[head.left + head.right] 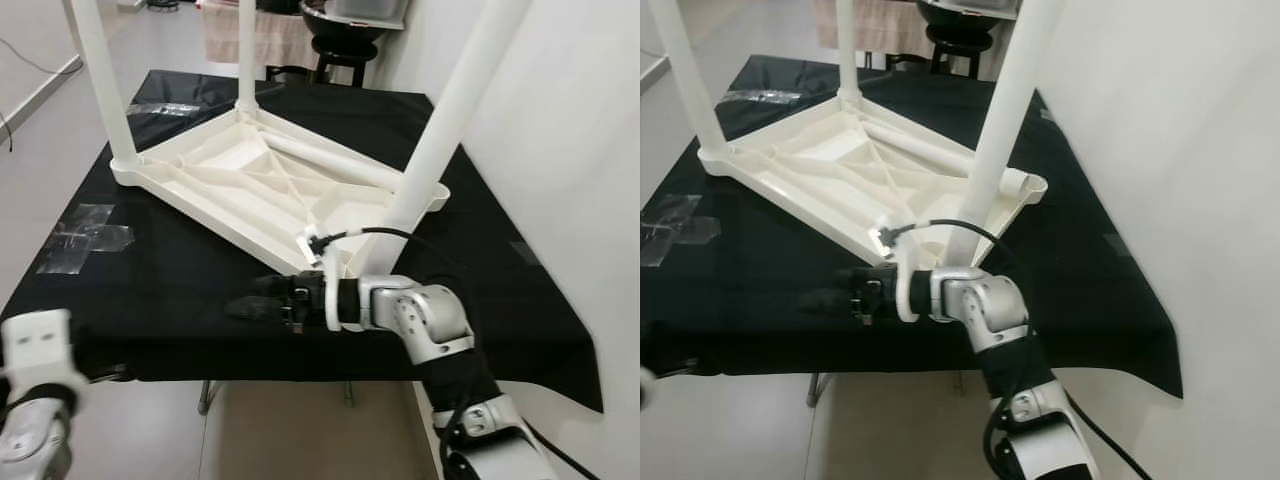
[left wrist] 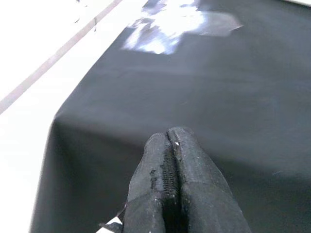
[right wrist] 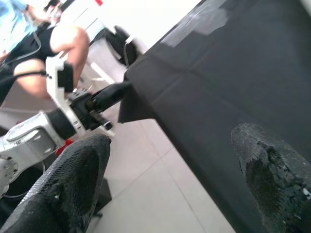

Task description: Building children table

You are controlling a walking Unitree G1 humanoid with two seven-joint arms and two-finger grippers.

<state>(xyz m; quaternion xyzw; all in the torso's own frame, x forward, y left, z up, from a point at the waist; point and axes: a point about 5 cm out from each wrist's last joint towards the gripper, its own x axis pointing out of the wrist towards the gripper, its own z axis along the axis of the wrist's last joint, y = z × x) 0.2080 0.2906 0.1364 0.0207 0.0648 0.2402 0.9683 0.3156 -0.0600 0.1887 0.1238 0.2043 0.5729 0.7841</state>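
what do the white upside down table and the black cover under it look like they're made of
The upside-down white table looks like moulded plastic with a matte-to-satin finish: its underside shows cast ribs and rounded edges. The black cover seems to be thin woven cloth, matte, draping and creasing over the edge. Neither is certain from looks alone.

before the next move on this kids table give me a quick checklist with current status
1. Tabletop lies upside down on the black cloth: ok.
2. Legs standing: near right leg, left leg and far leg are upright in their corners: ok.
3. Fourth leg lies inside the upturned top, not fitted: not ok.
4. Right gripper is open over the cloth by the table's near edge, holding nothing: ok.
5. Left gripper is shut and empty at the cloth's near left corner: ok.
6. Whether the standing legs are screwed tight: cannot tell.
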